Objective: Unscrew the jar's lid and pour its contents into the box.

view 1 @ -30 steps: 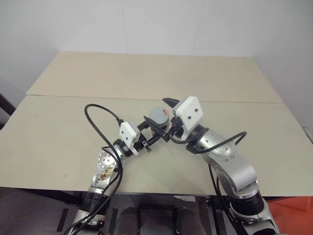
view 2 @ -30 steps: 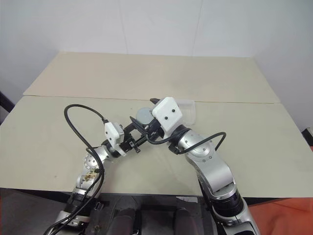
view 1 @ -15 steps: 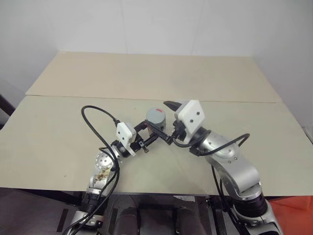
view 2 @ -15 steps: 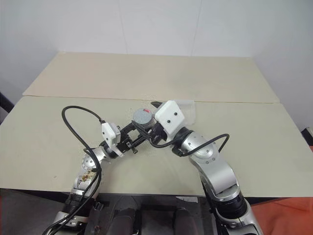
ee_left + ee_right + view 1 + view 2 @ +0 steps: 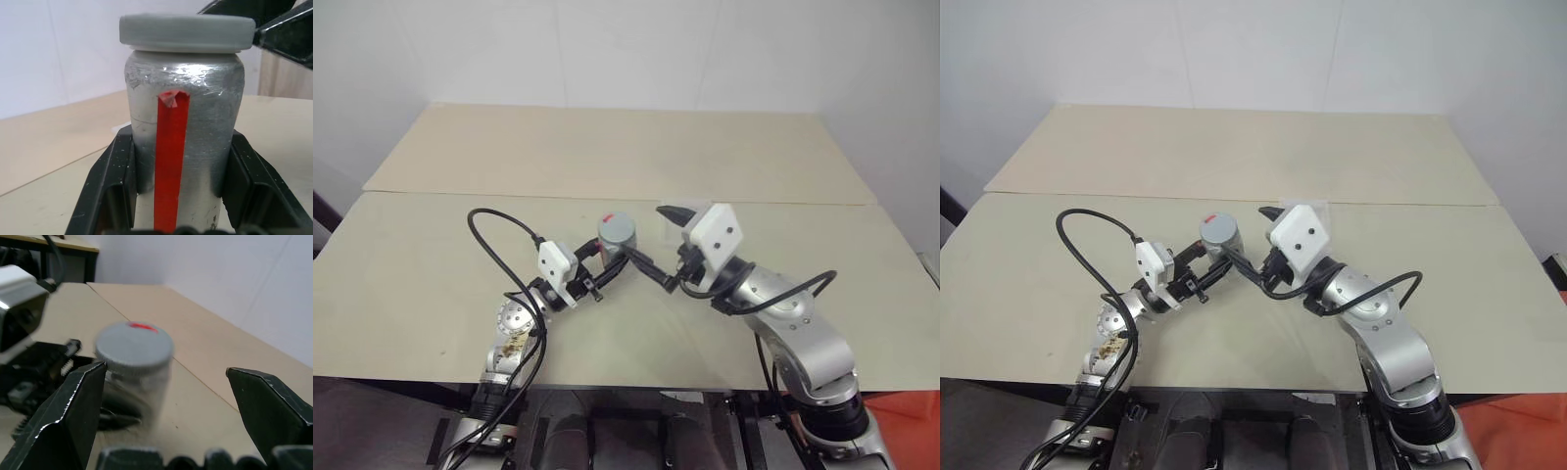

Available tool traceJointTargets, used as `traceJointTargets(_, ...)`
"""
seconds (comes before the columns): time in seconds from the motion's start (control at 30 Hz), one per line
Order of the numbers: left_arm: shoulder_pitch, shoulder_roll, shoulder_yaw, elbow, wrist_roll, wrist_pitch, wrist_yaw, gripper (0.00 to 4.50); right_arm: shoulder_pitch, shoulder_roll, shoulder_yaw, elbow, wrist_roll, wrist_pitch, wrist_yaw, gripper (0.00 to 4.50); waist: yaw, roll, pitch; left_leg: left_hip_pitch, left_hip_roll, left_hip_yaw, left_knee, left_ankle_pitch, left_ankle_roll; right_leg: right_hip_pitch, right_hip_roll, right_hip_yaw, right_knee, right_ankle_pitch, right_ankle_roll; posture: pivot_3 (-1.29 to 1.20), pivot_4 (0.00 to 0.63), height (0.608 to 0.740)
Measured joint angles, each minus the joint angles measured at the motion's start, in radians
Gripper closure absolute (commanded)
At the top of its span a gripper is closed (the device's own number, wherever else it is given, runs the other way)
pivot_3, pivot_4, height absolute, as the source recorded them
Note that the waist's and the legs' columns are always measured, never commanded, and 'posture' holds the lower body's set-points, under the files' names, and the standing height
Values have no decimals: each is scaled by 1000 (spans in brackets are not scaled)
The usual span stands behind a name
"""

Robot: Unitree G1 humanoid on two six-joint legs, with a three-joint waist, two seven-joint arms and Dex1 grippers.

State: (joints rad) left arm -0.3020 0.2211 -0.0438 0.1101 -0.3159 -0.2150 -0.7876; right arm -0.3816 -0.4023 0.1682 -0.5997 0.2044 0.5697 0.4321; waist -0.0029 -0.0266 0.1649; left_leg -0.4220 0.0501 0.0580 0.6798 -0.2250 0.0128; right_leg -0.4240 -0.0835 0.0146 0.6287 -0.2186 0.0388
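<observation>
The left gripper (image 5: pixel 599 262) clamps the jar (image 5: pixel 183 132) upright between its fingers above the table (image 5: pixel 431 245), lid (image 5: pixel 187 32) on; the right gripper (image 5: pixel 166 396) stands wide open just beside it, jaws flanking nothing

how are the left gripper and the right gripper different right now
The left gripper is shut on the jar, its fingers pressed against the silvery body below the lid; the right gripper is open and holds nothing. The left gripper carries the jar above the table; the right gripper faces the jar, its fingers pointed toward the lid without touching it. Both have two black fingers and point toward each other.
</observation>
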Motion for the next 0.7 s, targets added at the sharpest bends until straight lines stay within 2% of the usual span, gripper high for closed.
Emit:
traceJointTargets(0.4, 0, -3, 1, 0, 0, -2, -9, 2581, 10, -29, -32, 7, -5, -2, 10, 34, 0, 0, 0, 0, 0, 0, 0, 0, 0, 0, 0, 0, 0, 0, 0, 0, 150, 740)
traceJointTargets(0.7, 0, -2, 3, 0, 3, -2, -7, 2581, 33, -64, -34, -57, 96, -1, 119, 34, 0, 0, 0, 0, 0, 0, 0, 0, 0, 0, 0, 0, 0, 0, 0, 0, 150, 740)
